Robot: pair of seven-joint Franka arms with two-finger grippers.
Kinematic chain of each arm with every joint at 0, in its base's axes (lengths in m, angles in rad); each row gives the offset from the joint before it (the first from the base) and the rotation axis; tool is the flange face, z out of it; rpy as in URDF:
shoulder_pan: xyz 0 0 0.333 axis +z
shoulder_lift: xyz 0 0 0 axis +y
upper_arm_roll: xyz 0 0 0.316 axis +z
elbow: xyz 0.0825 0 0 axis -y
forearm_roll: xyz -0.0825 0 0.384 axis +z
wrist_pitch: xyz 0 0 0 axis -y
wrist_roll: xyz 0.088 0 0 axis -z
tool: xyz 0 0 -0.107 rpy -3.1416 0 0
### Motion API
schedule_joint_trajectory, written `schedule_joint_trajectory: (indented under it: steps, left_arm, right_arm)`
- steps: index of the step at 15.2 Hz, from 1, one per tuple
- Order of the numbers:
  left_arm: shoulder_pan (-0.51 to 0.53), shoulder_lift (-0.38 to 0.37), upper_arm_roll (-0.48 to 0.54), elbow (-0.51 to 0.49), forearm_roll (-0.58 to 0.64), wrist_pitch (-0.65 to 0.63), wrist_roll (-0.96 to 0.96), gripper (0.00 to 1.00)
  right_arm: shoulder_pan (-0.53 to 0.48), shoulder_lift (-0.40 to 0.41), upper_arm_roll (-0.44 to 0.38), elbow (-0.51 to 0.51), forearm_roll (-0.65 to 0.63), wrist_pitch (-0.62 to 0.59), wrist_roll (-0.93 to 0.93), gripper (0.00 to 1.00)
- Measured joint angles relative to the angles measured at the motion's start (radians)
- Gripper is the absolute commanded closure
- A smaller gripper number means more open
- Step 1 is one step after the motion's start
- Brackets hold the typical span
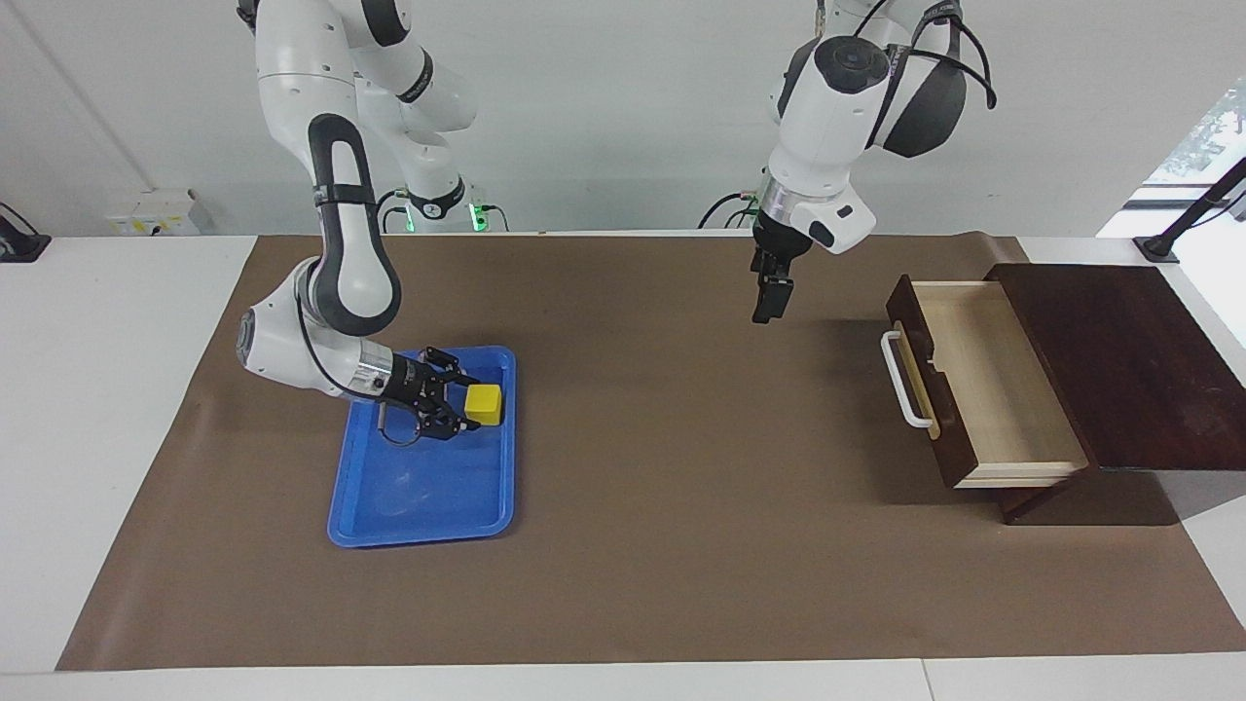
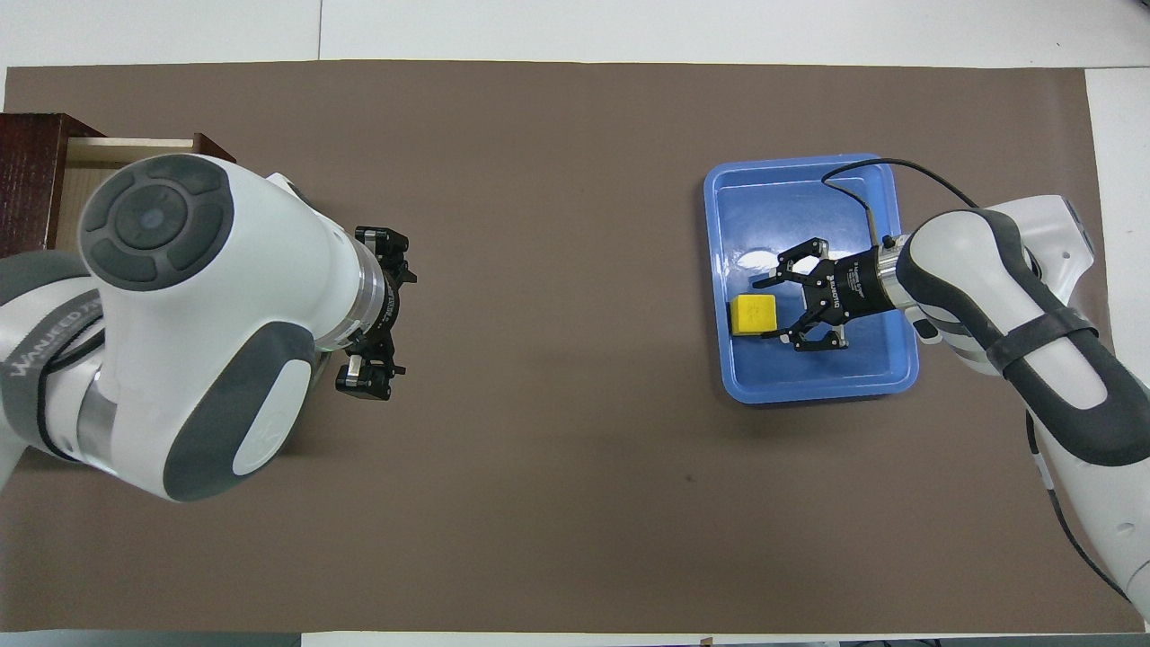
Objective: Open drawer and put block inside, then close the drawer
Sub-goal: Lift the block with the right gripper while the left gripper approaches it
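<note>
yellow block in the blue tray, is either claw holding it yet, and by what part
Nothing is held. The right claw is open beside the yellow block, which rests in the blue tray. The left claw hangs over the bare mat, carrying nothing.

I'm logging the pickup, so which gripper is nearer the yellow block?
Right. The right gripper is open beside the block in the blue tray; the left gripper hangs over bare mat.

A blue plastic tray (image 1: 421,506) is lying on a brown mat (image 1: 642,545) toward the right arm's end of the counter (image 1: 88,409). The mat is covering most of the white counter, leaving bare white strips showing at both ends. A pale socket box (image 1: 156,212) is sitting against the wall, and a dark stand (image 1: 1192,214) is leaning by the window.
</note>
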Motion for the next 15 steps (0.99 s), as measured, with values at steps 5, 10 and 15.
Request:
schedule_joint_trajectory:
  steps: [5,10,15]
  left_arm:
    - [-0.018,0.043,-0.011,-0.015,0.017,0.056,-0.144,0.00]
    - [-0.020,0.048,-0.009,-0.021,0.018,0.077,-0.239,0.00]
    - [-0.022,0.051,-0.011,-0.021,0.018,0.082,-0.245,0.00]
  right_arm:
    - [0.000,0.000,0.001,0.001,0.001,0.001,0.000,1.00]
    - [0.007,-0.007,0.005,0.094,-0.002,-0.073,0.032,1.00]
    - [0.162,-0.055,0.009,0.261,-0.018,-0.107,0.128,1.00]
